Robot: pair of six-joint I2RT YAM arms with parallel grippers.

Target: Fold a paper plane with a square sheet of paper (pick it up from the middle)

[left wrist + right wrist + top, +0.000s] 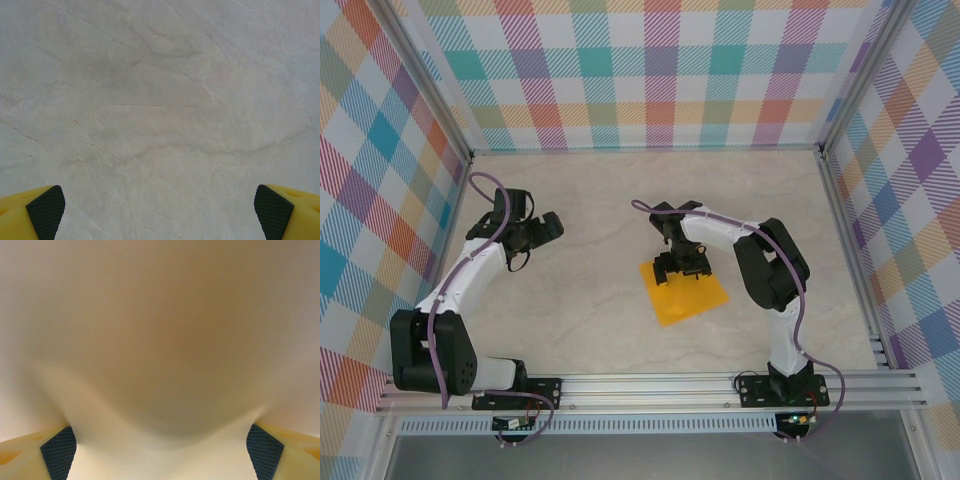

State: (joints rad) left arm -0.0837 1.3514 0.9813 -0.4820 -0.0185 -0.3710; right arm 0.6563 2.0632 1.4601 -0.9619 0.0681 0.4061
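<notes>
Step in hand: the first pick-up. The right pincer (680, 267) is down on the square sheet of paper (692, 298), which looks flat and uncreased, so I judge no fold has been made yet.
Paper: flat on the bench (590, 200), right of centre and towards the near side, turned a little from square. The pincer sits about midway across it from left to right.
Right pincer: jaws spread wide, one on either side of the paper beneath, with nothing clamped.
Left pincer (546, 229): spread to its widest, holding nothing, above bare bench well to the left of the sheet.
Next move: I judge the jaws must close while pressing down, so the sheet bunches into a ridge they can pinch. With too light a press they would slide over it.
Top view adds: where the sheet lies and how both arms stand.
Right wrist view adds: black pads (59, 452) in the lower corners and a blurred tan-orange surface close to the lens. It may be paper bulging up, but the blur is too heavy to say.
Left wrist view adds: veined bench surface between its own pads.
</notes>
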